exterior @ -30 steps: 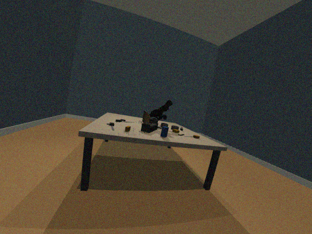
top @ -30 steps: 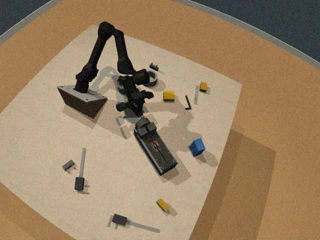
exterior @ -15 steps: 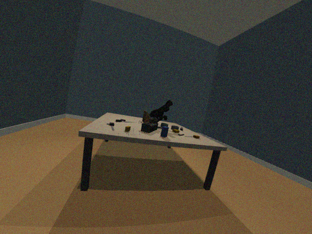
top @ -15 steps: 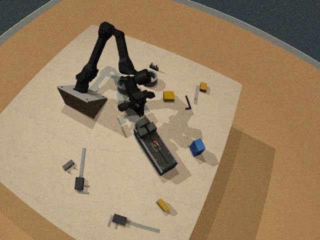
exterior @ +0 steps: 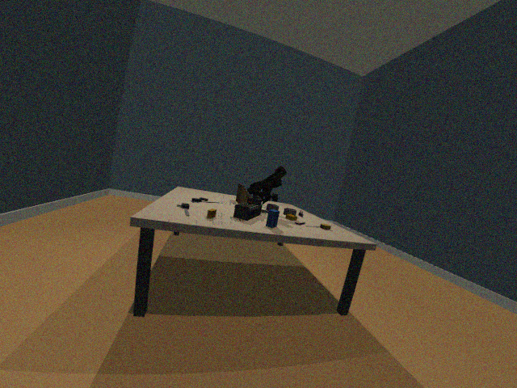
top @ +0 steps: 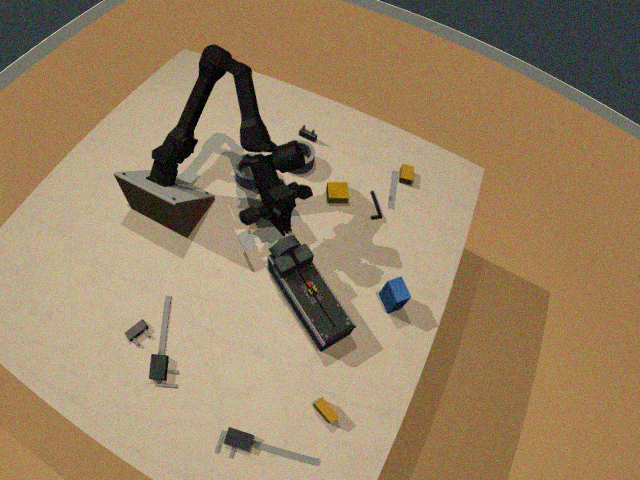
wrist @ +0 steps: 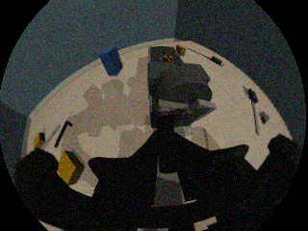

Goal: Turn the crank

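Observation:
The machine (top: pixel 330 316) (exterior: pixel 244 212) is a long dark box with a slot along its top and dark blocks at the end nearest the arm. The red pointer (top: pixel 308 284) (wrist: pixel 168 60) sits beside the slot, slightly toward the crank end from the two brass zero marks (top: pixel 312 290) (wrist: pixel 166 58), not level with them. My gripper (top: pixel 285 231) (wrist: pixel 162 133) is at that near end, shut on the crank handle. The handle is mostly hidden by the dark fingers and is hard to make out.
A blue block (top: pixel 395 294) (exterior: pixel 272 218) (wrist: pixel 112 61) stands beside the machine. Yellow blocks (top: pixel 337 192) (wrist: pixel 70 167), a black L-shaped rod (top: pixel 377 206) and grey rings (top: pixel 311 157) lie on the rings' side. Dark blocks with grey bars (top: pixel 158 366) (top: pixel 238 439) lie on the other side.

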Tool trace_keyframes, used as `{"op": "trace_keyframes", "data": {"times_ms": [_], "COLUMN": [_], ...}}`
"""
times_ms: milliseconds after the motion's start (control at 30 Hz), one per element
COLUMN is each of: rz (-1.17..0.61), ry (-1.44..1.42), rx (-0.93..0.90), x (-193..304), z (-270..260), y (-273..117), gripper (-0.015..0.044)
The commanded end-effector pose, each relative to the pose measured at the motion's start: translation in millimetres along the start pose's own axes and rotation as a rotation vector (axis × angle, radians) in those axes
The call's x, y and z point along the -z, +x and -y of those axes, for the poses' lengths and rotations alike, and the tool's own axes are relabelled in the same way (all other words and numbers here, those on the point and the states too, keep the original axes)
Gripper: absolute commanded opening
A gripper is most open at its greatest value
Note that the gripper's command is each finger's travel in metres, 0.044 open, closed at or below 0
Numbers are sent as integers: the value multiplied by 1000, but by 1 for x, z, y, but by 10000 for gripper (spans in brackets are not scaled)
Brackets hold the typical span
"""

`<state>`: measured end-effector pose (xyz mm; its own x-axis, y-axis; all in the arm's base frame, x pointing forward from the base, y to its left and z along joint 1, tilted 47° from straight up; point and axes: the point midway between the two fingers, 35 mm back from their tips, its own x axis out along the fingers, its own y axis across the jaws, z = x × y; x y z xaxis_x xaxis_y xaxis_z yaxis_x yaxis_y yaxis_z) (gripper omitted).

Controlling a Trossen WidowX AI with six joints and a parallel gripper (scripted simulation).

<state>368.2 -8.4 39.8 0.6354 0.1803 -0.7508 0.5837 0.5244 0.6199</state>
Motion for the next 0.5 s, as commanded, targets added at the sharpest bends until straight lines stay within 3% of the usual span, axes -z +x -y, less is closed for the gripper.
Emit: {"op": "trace_keyframes", "data": {"times_ms": [0,467], "rz": [-9,-9], "ry": [-2,-2], "rx": [-5,-5], "x": [7,19], "z": [-3,4], "y": [7,19], "gripper": [0,0]}}
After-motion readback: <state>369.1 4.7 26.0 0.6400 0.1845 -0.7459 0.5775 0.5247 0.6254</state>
